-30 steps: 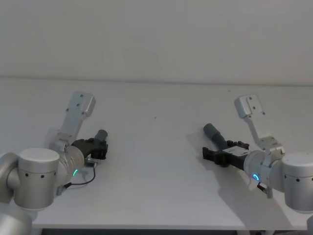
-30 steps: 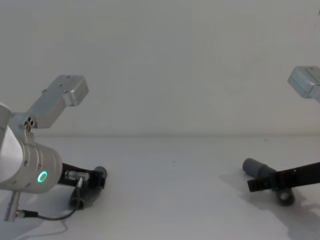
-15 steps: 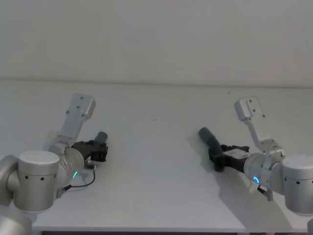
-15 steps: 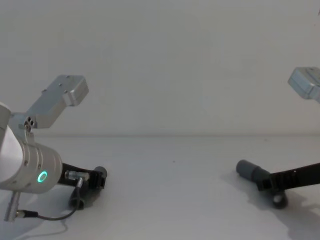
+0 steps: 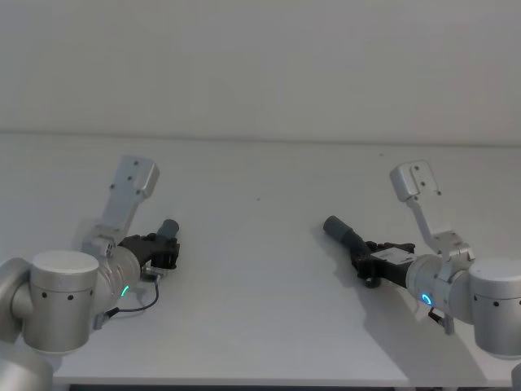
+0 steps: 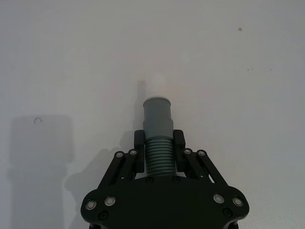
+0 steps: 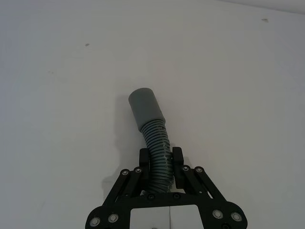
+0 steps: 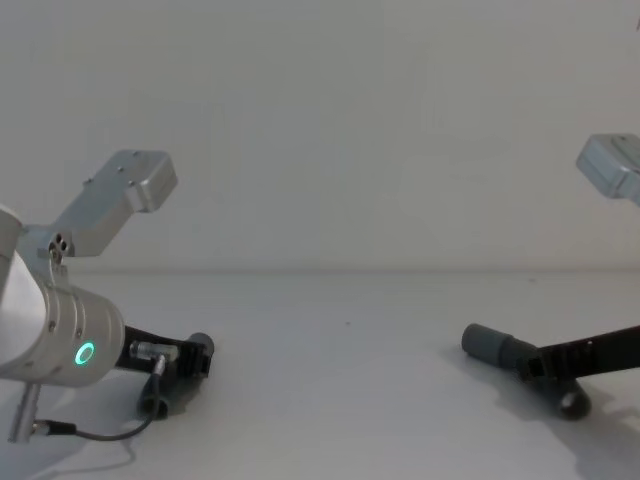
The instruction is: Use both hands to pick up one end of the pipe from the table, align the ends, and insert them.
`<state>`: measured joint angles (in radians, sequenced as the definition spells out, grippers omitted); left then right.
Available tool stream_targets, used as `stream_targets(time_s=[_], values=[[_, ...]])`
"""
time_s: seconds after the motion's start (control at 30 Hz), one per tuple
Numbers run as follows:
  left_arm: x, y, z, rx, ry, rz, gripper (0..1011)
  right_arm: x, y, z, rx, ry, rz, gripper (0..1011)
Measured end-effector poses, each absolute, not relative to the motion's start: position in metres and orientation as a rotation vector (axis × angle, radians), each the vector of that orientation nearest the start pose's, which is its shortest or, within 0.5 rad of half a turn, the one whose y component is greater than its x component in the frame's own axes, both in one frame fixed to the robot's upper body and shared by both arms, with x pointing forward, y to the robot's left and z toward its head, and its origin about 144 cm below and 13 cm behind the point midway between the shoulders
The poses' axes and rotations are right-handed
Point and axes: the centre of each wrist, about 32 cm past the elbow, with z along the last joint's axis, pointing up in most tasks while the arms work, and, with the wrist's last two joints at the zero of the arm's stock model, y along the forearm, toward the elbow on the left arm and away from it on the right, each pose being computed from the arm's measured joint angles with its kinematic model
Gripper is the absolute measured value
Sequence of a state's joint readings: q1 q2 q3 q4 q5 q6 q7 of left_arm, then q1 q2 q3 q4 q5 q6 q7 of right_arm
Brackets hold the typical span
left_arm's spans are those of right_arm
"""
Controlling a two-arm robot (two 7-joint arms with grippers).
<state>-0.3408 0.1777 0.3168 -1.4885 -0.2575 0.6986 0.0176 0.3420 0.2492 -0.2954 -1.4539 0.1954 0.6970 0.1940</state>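
Observation:
Two dark-grey pipe pieces lie far apart on the white table. My left gripper is shut on the ribbed middle of the left pipe piece. In the left wrist view that piece's smooth cuff end sticks out past the gripper. My right gripper is shut on the ribs of the right pipe piece, whose cuff end points toward the table's middle. In the chest view the right piece tilts up from the right gripper, and the left piece sits low.
A white wall rises behind the table. The table's front edge runs close under both arms. A thin black cable loops on the table by my left wrist. Bare table lies between the two pipe pieces.
My right gripper went from open around the right pipe piece to shut on it, and the piece's cuff end has shifted left. The left arm has not moved.

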Motion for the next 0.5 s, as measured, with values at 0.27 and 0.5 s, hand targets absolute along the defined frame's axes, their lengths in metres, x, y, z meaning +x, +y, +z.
stream_targets(time_s=[0.27,0.5], values=[[0.535,0.182,1.220,0.457,0.293,1.253,340,0.539,-0.220,1.210,-0.510,0.294,-1.141,283],[0.531,0.172,1.227,0.451,0.224,1.232,340,0.536,-0.222,1.209,-0.481,0.239,-1.127,283]])
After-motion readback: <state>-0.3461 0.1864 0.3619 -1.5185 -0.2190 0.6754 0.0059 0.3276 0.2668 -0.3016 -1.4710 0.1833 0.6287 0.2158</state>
